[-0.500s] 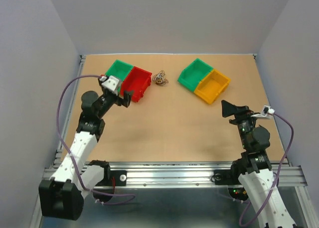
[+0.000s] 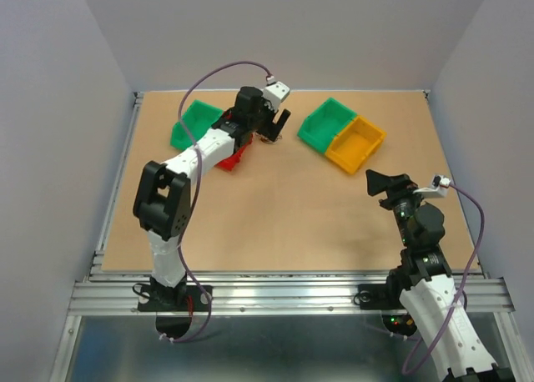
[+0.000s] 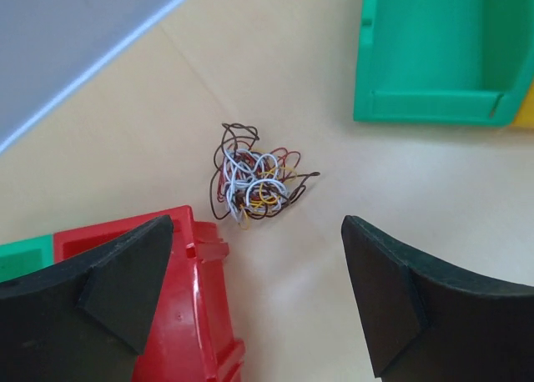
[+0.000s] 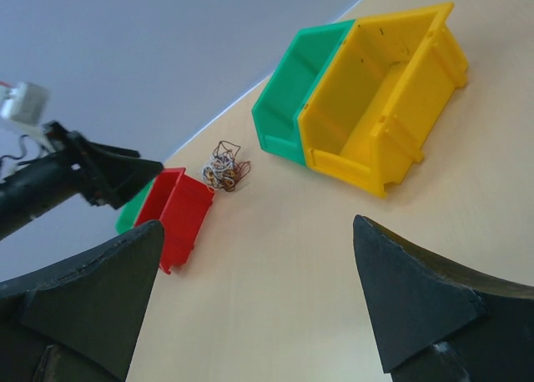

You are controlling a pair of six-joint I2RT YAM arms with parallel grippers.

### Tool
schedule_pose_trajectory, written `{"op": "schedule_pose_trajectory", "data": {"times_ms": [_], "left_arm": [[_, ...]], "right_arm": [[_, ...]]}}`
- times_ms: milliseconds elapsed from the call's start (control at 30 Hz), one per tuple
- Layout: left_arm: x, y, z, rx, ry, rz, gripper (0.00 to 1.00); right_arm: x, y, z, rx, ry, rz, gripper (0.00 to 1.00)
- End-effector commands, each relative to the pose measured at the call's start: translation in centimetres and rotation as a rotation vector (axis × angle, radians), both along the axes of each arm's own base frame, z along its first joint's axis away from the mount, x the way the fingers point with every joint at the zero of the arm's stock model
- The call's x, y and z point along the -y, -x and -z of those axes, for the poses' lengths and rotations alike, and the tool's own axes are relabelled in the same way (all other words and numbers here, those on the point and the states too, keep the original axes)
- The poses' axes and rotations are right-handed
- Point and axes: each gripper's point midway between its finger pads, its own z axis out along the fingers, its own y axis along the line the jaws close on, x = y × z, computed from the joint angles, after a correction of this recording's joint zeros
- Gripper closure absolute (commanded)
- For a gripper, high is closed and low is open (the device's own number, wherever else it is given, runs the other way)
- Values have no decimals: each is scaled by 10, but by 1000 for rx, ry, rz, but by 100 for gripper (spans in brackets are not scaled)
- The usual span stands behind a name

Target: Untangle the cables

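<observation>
Reaching far forward from its folded pose beside the red bin [image 2: 234, 153], the left arm now holds the left claw [image 3: 254, 232] above the cables [image 3: 254, 182], jaws spread wide and empty. The right claw [image 4: 259, 232] has barely shifted, and it too gapes open with nothing in it. The cables lie as one small knotted clump on the table [image 2: 275, 215], just beside the red bin's corner and well apart from the green bin [image 3: 425, 48]. A straight descent could knock the glossy plastic bin with the left finger. Closing on the whole clump would probably tighten the knot. The brown, white, red and yellow strands look hair-thin, curly and springy, and could slip past the matte black wedge-shaped pads.
</observation>
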Motion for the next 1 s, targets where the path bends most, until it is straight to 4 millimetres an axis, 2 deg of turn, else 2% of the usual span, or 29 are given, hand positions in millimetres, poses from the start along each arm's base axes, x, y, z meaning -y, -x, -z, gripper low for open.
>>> {"op": "schedule_pose_trajectory", "data": {"times_ms": [0, 33, 133, 300, 367, 400, 533, 600, 633, 733, 900, 967], "left_arm": [[4, -13, 4, -41, -94, -24, 6], [0, -17, 8, -41, -126, -51, 6], [10, -34, 23, -32, -181, -53, 6], [17, -50, 43, -59, -221, -71, 6], [19, -53, 55, -74, -235, -63, 7], [21, -56, 55, -70, -233, -60, 8], [19, -61, 75, -104, -264, -84, 16], [19, -61, 84, -119, -271, -89, 24], [20, -60, 90, -131, -271, -81, 32], [24, -53, 95, -162, -255, -53, 44], [26, -39, 101, -212, -235, -39, 49], [24, -33, 106, -239, -241, -41, 53]], "right_arm": [[1, 2, -17, 67, 31, -1, 0], [1, 3, -19, 75, 31, -1, 0], [0, 6, -19, 90, 43, -12, 0], [1, 8, -20, 101, 48, -7, 0], [1, 8, -18, 99, 51, -6, 0], [1, 8, -18, 100, 53, -6, 0], [1, 8, -18, 98, 56, -5, 0], [2, 8, -17, 97, 57, -3, 0], [2, 8, -17, 98, 57, -3, 0], [1, 8, -17, 97, 58, -5, 0], [2, 8, -16, 95, 58, -2, 0], [1, 8, -16, 95, 58, -5, 0]]}}
